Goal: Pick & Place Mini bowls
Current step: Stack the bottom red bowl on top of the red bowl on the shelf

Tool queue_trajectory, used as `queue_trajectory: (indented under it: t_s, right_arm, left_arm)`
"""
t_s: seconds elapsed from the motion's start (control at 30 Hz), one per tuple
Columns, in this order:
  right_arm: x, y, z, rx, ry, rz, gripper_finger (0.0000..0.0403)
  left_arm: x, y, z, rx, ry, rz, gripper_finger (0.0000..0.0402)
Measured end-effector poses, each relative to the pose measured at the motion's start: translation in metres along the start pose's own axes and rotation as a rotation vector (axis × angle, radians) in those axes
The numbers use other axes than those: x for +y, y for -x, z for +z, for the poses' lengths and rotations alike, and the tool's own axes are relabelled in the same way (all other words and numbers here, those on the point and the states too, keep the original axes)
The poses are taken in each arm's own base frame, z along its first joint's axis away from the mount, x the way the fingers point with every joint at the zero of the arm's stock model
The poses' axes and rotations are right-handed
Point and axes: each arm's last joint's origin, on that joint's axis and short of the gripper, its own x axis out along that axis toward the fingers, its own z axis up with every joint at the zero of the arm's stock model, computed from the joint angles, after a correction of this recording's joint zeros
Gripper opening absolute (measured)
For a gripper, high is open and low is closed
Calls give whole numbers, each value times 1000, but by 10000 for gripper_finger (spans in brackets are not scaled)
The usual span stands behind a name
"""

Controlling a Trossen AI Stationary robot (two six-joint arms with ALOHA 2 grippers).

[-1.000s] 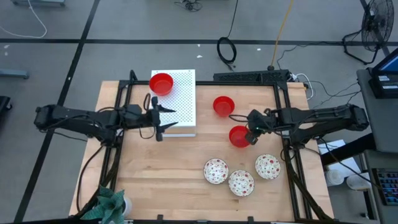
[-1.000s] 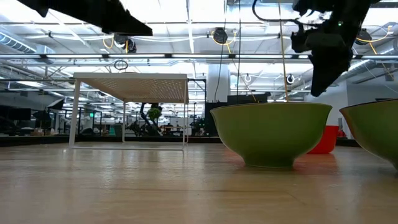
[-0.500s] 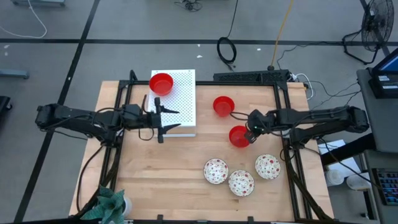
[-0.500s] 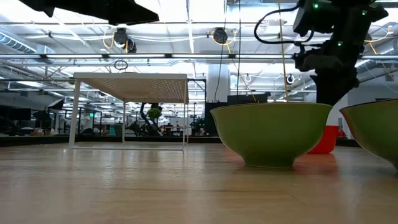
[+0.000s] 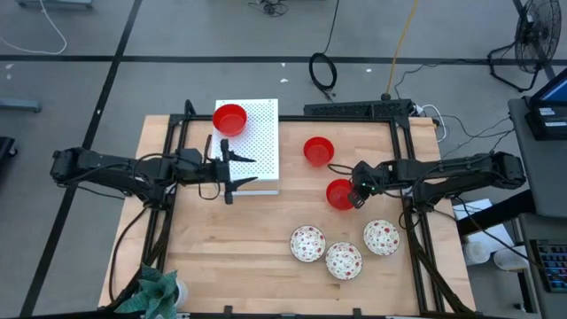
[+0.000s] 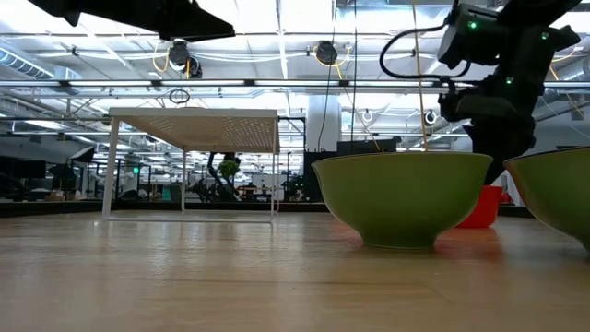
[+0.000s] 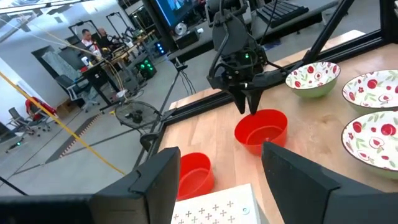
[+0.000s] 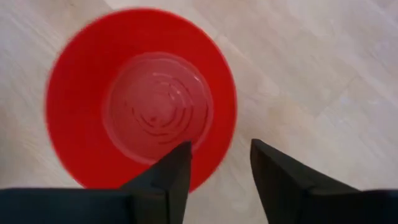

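The wooden table (image 5: 230, 248) carries a white perforated board (image 5: 261, 146) bearing one red bowl (image 5: 229, 119). The left gripper (image 5: 232, 170) hovers spread beside it. The right gripper (image 5: 353, 195), fingers parted, straddles another red bowl's (image 5: 339, 194) rim.

A robotics lab or open workshop hall: a wooden table (image 5: 230, 239) in a black frame stands on grey concrete floor (image 5: 177, 35) marked with dark lines, cables (image 5: 323, 71) trailing across it. Beyond the table run exposed ceiling pipes (image 6: 277, 85) and rows of strip lights, and far off are desks with monitors (image 7: 177, 9), tripods, and people (image 7: 84, 34) at workstations. A fan (image 5: 536, 40) stands at the far right
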Motion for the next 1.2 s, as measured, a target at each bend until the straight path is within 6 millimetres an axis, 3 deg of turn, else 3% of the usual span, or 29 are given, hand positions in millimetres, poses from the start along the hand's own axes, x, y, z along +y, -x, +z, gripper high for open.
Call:
queue_trajectory:
  t_s: [0.93,1.2]
  right_arm:
    - [-2,-5,-5,45,-25,25,155]
    - [0,-16,-5,87,-10,-27,155]
  left_arm:
    - [-1,0,-1,16,33,-6,230]
    - [-1,0,-2,21,33,-9,230]
